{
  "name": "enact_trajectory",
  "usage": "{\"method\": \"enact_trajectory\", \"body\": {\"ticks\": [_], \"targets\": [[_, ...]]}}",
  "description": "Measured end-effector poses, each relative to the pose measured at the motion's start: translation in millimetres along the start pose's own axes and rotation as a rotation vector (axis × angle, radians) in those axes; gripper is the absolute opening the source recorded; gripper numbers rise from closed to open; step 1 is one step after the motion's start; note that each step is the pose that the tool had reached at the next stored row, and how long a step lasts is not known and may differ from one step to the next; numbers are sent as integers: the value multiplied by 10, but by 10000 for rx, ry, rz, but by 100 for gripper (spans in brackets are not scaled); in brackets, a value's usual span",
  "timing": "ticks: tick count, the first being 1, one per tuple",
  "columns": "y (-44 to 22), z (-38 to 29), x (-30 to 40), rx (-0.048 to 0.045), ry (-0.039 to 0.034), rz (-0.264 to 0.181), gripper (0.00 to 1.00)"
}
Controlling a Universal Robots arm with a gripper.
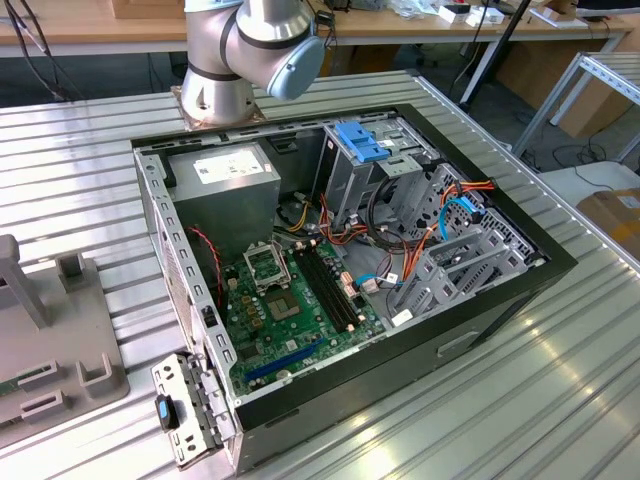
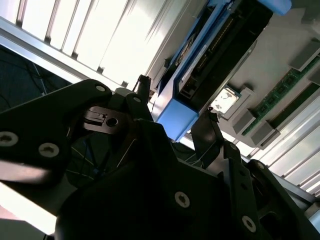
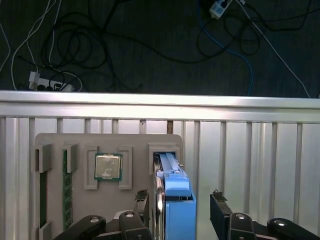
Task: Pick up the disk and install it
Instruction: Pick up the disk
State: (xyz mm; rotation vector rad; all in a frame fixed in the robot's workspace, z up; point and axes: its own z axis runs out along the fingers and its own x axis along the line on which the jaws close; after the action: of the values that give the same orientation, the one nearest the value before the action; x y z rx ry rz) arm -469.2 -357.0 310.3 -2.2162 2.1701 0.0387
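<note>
The disk [image 3: 176, 197] stands on edge in a slot of the grey fixture tray [image 3: 75, 145], its bright blue carrier rail facing the camera. In the second wrist view the disk [image 2: 200, 65] shows its dark underside and its blue rail. My gripper [image 3: 180, 200] straddles the disk and is open. One black fingertip [image 3: 141, 196] sits close beside the disk, and the other fingertip [image 3: 218, 201] stands a small gap away. In the second wrist view the gripper [image 2: 176, 102] reaches around the rail's end. The open computer case [image 1: 480, 320] lies on the ribbed metal table.
A processor chip [image 3: 108, 166] and a memory stick [image 3: 65, 185] rest in the tray's other pockets. The tray [image 1: 60, 350] lies at the exterior view's left. Inside the case are a blue bracket [image 1: 358, 140] on the tall bay, grey drive cages [image 1: 450, 265] and loose cables. Beyond the table edge, cables lie on the floor.
</note>
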Motion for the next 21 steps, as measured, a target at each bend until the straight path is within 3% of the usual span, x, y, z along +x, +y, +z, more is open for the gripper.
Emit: {"method": "enact_trajectory", "body": {"ticks": [9, 15, 21], "targets": [[0, 20, 1, 1, 0, 0, 60], [0, 20, 1, 0, 0, 0, 36], [0, 22, 1, 0, 0, 0, 36]]}}
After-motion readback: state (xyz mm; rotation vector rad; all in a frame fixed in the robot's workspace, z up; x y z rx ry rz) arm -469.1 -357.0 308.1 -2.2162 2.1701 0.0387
